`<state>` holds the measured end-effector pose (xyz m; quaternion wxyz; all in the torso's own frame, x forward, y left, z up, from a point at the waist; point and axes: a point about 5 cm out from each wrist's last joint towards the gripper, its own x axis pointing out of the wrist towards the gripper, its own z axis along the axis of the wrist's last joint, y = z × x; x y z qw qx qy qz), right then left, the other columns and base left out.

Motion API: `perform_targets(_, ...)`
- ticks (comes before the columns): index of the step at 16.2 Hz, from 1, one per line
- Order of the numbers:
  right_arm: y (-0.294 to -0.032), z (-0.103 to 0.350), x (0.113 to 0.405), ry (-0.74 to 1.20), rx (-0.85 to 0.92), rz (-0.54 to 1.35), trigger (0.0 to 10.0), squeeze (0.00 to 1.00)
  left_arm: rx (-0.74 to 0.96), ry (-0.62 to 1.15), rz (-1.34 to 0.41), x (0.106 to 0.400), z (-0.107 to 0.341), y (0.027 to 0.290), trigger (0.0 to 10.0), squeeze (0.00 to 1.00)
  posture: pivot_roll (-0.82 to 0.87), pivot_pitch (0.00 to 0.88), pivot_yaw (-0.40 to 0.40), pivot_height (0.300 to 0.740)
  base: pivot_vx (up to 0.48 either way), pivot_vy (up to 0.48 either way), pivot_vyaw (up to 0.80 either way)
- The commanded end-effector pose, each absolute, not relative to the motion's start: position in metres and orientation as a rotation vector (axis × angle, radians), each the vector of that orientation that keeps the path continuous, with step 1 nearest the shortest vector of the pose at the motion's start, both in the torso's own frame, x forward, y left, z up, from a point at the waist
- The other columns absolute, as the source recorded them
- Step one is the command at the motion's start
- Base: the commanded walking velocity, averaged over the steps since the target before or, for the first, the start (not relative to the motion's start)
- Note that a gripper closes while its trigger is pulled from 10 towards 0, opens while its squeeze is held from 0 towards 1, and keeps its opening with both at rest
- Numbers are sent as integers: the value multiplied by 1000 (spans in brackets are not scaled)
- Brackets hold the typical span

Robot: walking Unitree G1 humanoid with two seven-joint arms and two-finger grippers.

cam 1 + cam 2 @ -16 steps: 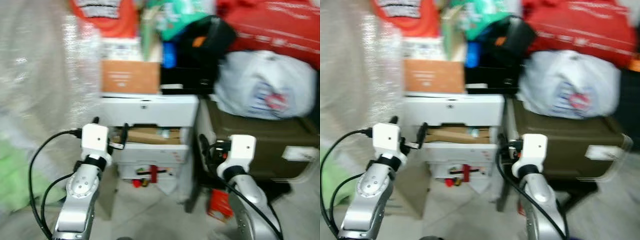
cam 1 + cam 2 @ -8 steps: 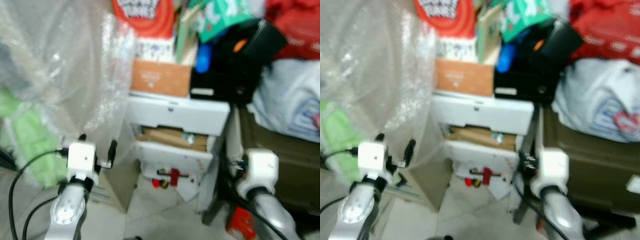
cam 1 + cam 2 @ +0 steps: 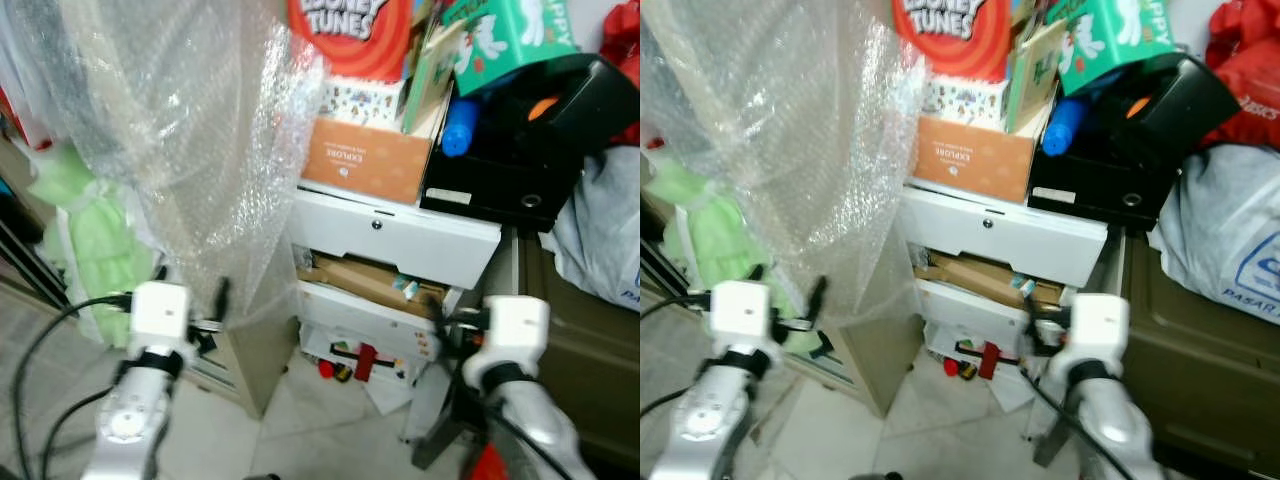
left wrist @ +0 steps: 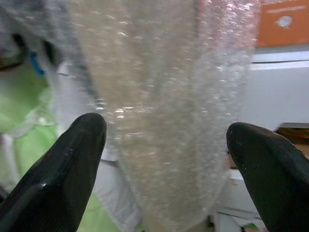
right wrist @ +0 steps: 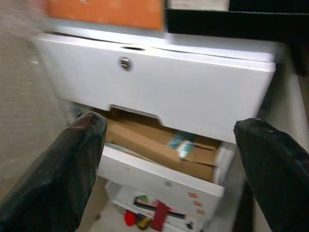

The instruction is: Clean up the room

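White drawer unit (image 3: 395, 245) stands at centre, its top drawer front closed with a small round lock; the drawer below sits partly pulled out with a brown cardboard box (image 5: 154, 145) lying inside it. Lowest level holds small red items (image 3: 358, 360), too small to identify. On top of the unit: an orange carton (image 3: 365, 160) marked EXPLORE, with a black case (image 3: 515, 160) just beside it, on the robot's right, and a blue bottle (image 3: 455, 130) resting on that. Above these, a red Looney Tunes item (image 3: 350, 30) and a green printed box (image 3: 505, 35). A big sheet of bubble wrap (image 3: 190, 130) hangs down on the robot's left of the unit, reaching past its upper corner; pale green bags (image 3: 85, 240) sit behind and below it. On the robot's right, a dark olive bin (image 3: 1200, 350) with a grey-white plastic bag (image 3: 1230, 240) on top, red cloth (image 3: 1245, 65) above that. Left gripper (image 4: 166, 145) is raised in front of the bubble wrap, jaws wide apart and holding nothing. Right gripper (image 5: 169, 154) is raised facing the drawer fronts, jaws wide apart and holding nothing, short of the unit. Floor (image 3: 320, 440) is pale tile.
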<state>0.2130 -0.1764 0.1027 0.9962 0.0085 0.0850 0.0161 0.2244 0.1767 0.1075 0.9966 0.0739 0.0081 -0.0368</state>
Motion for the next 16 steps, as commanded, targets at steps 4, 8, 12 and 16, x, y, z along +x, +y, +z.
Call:
perform_targets(4,-182,103,213,176,3,30,10000,0,138,2,-90,227,110,170,10000,0,-31,0,9,740,0,0,636)
perform_targets(8,-179,103,216,173,-5,48,10000,0,132,-1,-94,229,112,168,10000,0,-32,0,13,740,0,0,800)
perform_targets(12,-174,106,222,147,8,69,10000,0,130,-12,-90,232,113,167,10000,0,-34,0,12,740,0,0,725)
perform_targets(16,-174,106,224,147,0,81,10000,0,128,-21,-78,233,115,166,10000,0,-33,0,3,740,0,0,138)
